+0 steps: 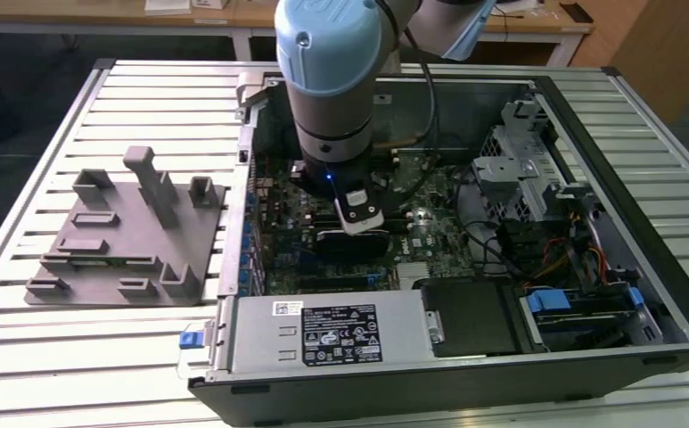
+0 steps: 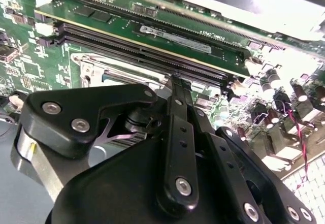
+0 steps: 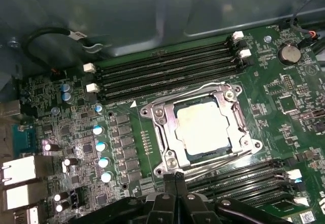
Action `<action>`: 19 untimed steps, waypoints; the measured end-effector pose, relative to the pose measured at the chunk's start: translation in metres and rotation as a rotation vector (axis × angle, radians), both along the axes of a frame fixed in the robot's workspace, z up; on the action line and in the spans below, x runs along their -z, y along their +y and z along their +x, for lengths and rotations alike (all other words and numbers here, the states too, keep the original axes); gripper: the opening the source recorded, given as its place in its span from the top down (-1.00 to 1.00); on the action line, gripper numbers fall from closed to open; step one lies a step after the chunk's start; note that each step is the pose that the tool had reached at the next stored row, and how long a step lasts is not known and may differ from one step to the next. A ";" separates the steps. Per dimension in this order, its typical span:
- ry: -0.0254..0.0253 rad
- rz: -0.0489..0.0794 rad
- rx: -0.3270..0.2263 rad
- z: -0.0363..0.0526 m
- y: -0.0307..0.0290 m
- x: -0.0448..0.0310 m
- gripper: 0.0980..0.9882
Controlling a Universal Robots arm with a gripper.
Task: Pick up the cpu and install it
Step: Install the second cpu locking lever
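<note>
The cpu [image 3: 203, 127], a flat silver square with a pale top, lies level inside the metal-framed socket [image 3: 157, 132] on the green motherboard [image 3: 76, 132]. My gripper [image 3: 175, 176] hangs just beside the socket's edge, apart from the chip, its two black fingers pressed together with nothing between them. In the second wrist view the gripper [image 2: 175, 79] shows as black linkages with its tips together above the board. In the exterior view the arm reaches down into the open computer case, and the gripper [image 1: 360, 234] sits over the board's middle.
Black memory slots [image 3: 162, 74] run along both sides of the socket, one holding a green stick [image 2: 152, 31]. Blue-topped capacitors [image 3: 101, 153] stand nearby. The case walls [image 1: 439, 383], power supply [image 1: 332, 334] and drive cage [image 1: 522, 169] ring the board. A grey fixture plate [image 1: 130, 232] lies on the slatted table.
</note>
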State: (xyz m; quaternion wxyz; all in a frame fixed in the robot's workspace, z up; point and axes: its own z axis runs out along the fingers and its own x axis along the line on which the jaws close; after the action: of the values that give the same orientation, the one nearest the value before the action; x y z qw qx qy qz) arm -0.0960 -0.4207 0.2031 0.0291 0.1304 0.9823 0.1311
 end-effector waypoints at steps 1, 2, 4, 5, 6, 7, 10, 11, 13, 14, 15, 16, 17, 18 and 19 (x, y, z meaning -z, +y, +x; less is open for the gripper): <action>-0.0001 0.002 0.000 -0.0004 0.0000 0.0004 0.98; -0.0001 0.004 0.000 -0.0006 0.0000 0.0009 0.98; 0.0000 0.011 0.000 -0.0011 0.0000 0.0018 0.98; -0.0001 0.013 0.000 -0.0011 0.0002 0.0023 0.98; -0.0001 0.015 0.000 -0.0013 0.0004 0.0026 0.98; 0.0000 0.016 0.000 -0.0014 0.0009 0.0029 0.98; -0.0001 0.017 0.000 -0.0018 0.0026 0.0041 0.98; 0.0000 0.017 0.000 -0.0020 0.0033 0.0045 0.98; -0.0001 0.017 0.000 -0.0023 0.0048 0.0053 0.98; -0.0001 0.017 0.000 -0.0026 0.0057 0.0056 0.98; -0.0001 0.017 0.000 -0.0028 0.0065 0.0061 0.98; -0.0001 0.017 0.000 -0.0030 0.0072 0.0067 0.98; -0.0002 0.017 0.000 -0.0031 0.0078 0.0074 0.98; -0.0001 0.017 0.000 -0.0032 0.0083 0.0080 0.98; 0.0001 0.017 0.000 -0.0034 0.0086 0.0086 0.98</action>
State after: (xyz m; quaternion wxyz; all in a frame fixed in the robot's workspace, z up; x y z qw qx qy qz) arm -0.0993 -0.4121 0.1946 0.0280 0.1307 0.9812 0.1394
